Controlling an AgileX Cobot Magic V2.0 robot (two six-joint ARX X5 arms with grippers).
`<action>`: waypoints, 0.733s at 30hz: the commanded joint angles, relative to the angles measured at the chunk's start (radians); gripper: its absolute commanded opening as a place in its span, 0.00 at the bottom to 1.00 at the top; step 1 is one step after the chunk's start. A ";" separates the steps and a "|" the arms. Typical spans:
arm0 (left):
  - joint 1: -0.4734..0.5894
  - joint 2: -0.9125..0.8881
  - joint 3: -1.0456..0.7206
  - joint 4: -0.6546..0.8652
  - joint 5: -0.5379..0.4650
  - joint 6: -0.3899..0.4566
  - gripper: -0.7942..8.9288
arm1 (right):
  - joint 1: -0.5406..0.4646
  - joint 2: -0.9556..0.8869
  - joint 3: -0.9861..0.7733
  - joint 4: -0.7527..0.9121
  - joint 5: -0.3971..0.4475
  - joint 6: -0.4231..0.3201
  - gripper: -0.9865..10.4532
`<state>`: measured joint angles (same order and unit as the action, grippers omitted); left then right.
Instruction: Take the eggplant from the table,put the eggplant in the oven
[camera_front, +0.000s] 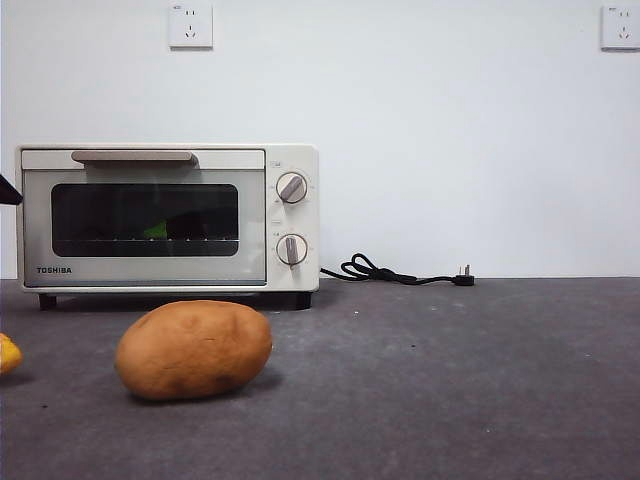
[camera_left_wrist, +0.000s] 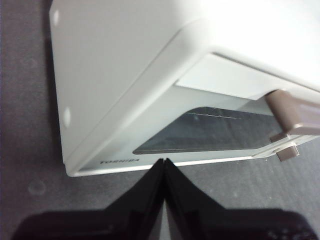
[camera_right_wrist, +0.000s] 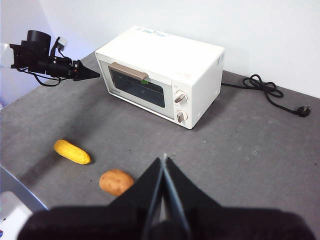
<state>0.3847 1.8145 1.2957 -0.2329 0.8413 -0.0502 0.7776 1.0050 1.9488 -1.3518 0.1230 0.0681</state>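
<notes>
The cream-white oven (camera_front: 150, 160) stands at the back left of the table (camera_front: 450, 380) with its glass door closed. Through the dark glass a small green patch (camera_front: 155, 230) shows on the rack, likely the eggplant's stem cap (camera_right_wrist: 144, 82); its purple body cannot be made out. My left gripper (camera_left_wrist: 164, 161) is shut and empty, just off the oven's (camera_left_wrist: 125, 65) front left corner, and shows as a black tip (camera_front: 8, 190) in the front view. My right gripper (camera_right_wrist: 165, 157) is shut and empty, high above the table in front of the oven (camera_right_wrist: 165, 55).
An orange-brown potato (camera_front: 193, 349) lies in front of the oven, also in the right wrist view (camera_right_wrist: 116, 181). A yellow item (camera_right_wrist: 72, 151) lies to its left. The black power cable (camera_front: 395, 273) trails right of the oven.
</notes>
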 joint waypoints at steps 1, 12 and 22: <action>-0.012 -0.049 0.003 -0.030 -0.031 -0.007 0.08 | 0.002 0.000 -0.002 -0.024 -0.004 0.011 0.08; -0.117 -0.318 0.003 -0.216 -0.217 0.010 0.08 | 0.002 0.000 -0.002 -0.024 -0.004 0.010 0.08; -0.274 -0.608 0.003 -0.457 -0.336 0.055 0.08 | 0.002 0.000 -0.002 -0.024 -0.003 0.007 0.08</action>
<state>0.1204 1.2247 1.2961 -0.6754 0.5217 -0.0185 0.7780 1.0050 1.9488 -1.3521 0.1230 0.0677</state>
